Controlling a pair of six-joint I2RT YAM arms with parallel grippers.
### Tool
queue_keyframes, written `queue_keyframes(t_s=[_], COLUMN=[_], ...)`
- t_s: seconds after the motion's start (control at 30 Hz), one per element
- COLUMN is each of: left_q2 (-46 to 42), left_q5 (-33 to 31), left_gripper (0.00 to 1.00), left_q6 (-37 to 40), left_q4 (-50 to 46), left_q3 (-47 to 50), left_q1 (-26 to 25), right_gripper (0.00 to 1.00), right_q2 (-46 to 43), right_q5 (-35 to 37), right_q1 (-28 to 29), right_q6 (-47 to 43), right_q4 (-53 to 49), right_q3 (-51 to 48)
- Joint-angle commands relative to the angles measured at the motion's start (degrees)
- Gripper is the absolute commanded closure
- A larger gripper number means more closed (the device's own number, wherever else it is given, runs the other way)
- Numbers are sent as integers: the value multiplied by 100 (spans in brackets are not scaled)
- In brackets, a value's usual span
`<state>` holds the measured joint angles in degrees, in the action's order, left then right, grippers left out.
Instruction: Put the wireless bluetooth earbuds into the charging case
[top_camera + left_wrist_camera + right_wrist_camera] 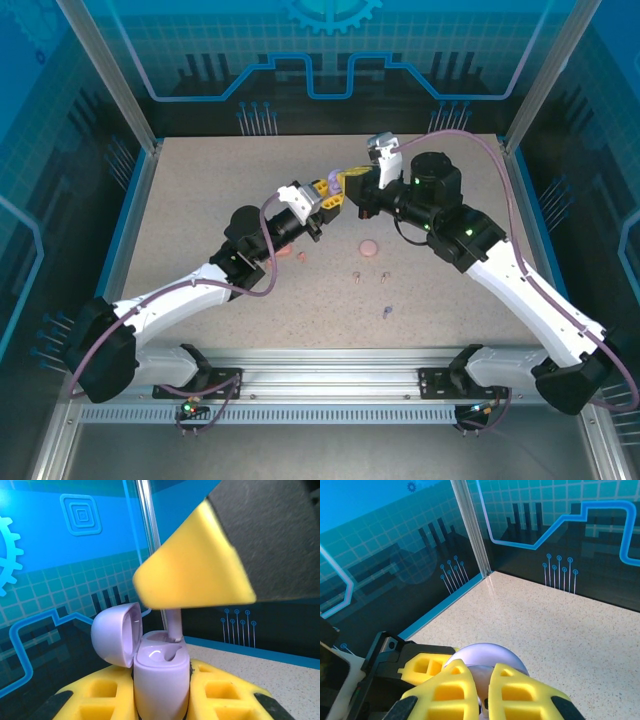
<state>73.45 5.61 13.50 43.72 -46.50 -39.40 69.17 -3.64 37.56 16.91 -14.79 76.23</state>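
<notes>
- Nearest the left wrist lens: yellow finger (195, 565) of right gripper (481, 674), jaws drawn narrow, apparently pinching the head of purple earbud (175, 624), with the stem showing below the pad.
- Just beneath: lilac charging case (161, 672), upright, lid swung open to one side, body clamped between the closed-in jaws of left gripper (161, 701), held up off table (200, 200) toward its far middle.
- Stem aimed down at the well on the side away from the lid, tip touching or just inside the rim. Cannot tell which. Long axis close to vertical, leaning slightly.
- Likely handling: featherweight, hard, glossy plastic, so slippery and apt to twist or pop out of a pinch. Best gripped on the bulb, leaving the stem free to slide in.
- Case probably just as smooth and light. Best held low on the body, away from lid and wells.
- Loose buds (356, 275) lying on the table, well apart from the case and nearer the arm bases.
</notes>
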Motion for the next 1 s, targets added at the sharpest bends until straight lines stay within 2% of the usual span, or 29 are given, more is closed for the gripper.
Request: queue_keyframes(t_s=[0.0, 0.6, 0.97], left_q2=[-94, -41, -41], left_q5=[84, 81, 72], left_gripper=[100, 100, 100], left_q6=[-24, -23, -11], left_q4=[128, 114, 95], left_q3=[-197, -203, -211], left_q1=[-59, -77, -93], right_gripper=[97, 98, 98], right_q2=[76, -191, -31], right_q5=[-111, 214, -56], right_q1=[32, 50, 100], right_q6=[76, -63, 41], right_q4=[237, 203, 204], right_q3=[177, 220, 215])
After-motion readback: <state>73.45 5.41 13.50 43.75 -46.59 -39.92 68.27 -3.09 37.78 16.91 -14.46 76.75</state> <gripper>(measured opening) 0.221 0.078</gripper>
